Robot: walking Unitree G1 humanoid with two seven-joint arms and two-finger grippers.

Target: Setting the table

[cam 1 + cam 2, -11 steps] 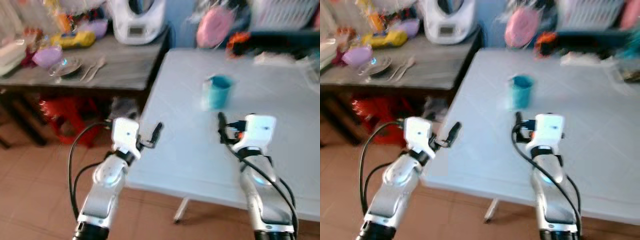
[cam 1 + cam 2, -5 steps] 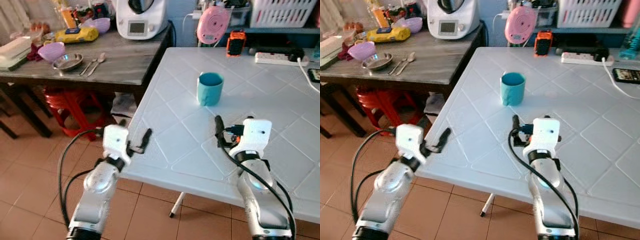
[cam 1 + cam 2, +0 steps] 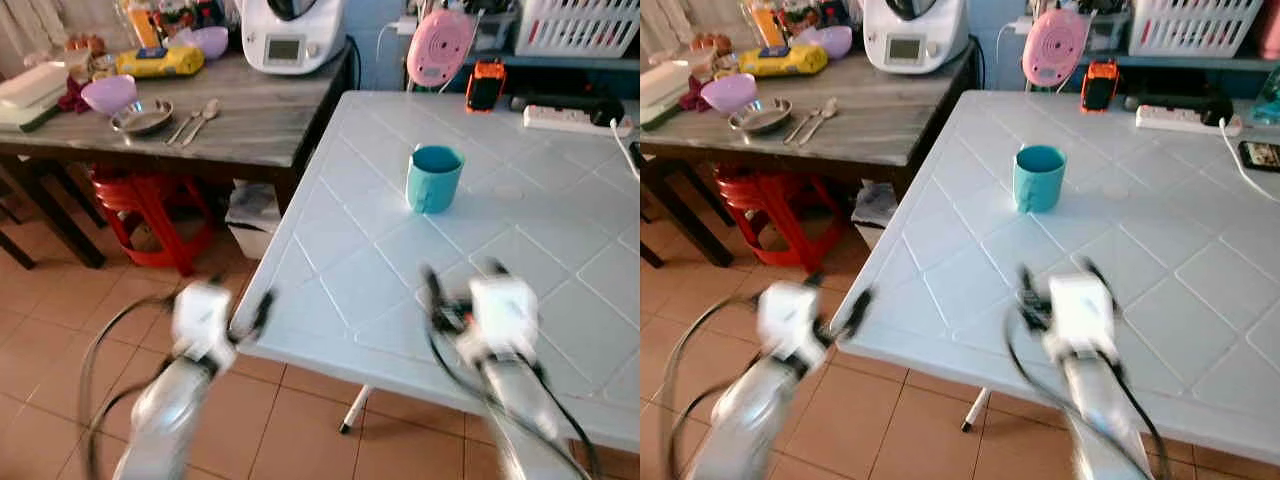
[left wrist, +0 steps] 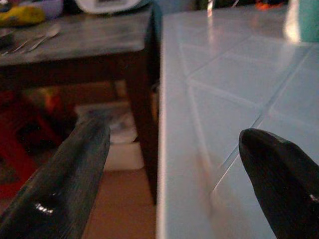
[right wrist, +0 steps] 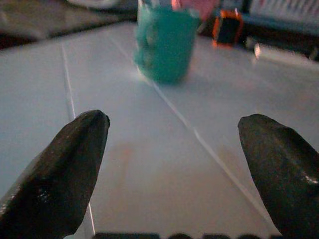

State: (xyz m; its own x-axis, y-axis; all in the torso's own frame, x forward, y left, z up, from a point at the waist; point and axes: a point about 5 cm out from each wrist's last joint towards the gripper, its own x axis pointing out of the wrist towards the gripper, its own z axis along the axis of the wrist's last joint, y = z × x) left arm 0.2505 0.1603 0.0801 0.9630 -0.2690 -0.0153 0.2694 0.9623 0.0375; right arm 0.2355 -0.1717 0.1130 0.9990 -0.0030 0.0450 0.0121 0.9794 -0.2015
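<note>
Teal cup (image 3: 434,178) stands upright on the white desk (image 3: 560,250), directly ahead of the right end effector (image 5: 174,164), the nearer one; both it and the left end effector (image 4: 174,164) are spread wide, empty.

2 silver arms (image 3: 165,410), black cables, black fingers (image 5: 55,174)

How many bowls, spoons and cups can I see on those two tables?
Purple bowls: 2, one by the metal dish, one further back.
Metal dishes: 1.
Spoons: 1, lying beside a fork on the wooden table.
Teal cups: 1, on the white table.
Total: 5.
</note>
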